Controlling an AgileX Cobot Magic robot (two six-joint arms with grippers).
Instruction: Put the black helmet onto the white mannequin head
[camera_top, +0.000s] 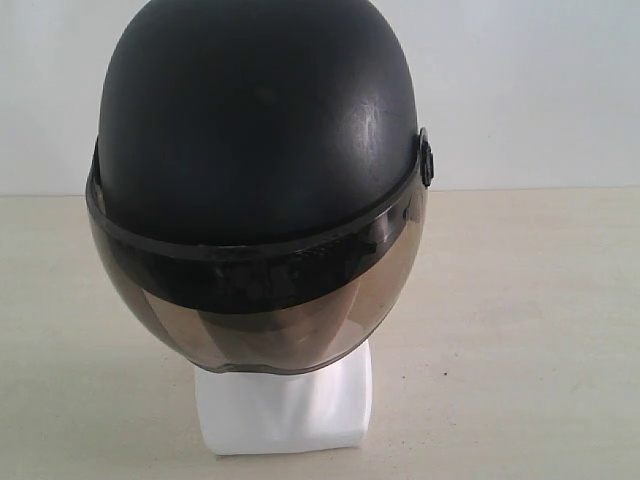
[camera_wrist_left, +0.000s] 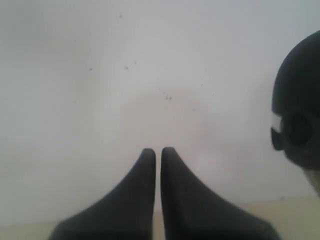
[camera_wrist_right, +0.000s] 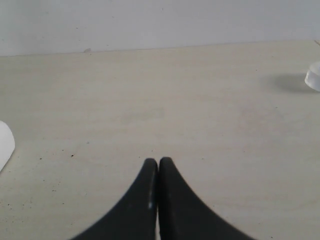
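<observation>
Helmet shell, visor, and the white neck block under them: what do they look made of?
Black helmet shell: likely hard plastic, semi-gloss, with soft highlights and faint scuffs. Visor: smoky brown see-through plastic, reflective. White mannequin head: only its neck base shows, smooth white, probably plastic; the blur leaves it open.

Pale beige, faintly speckled worktop (camera_top: 520, 330), meeting a white wall (camera_top: 540, 90) at its far edge. Directly on it, well forward of that edge: white mannequin head (camera_top: 285, 410), upright on its blocky neck base. Elsewhere, small translucent piece (camera_wrist_right: 314, 77), shadow beside.
</observation>
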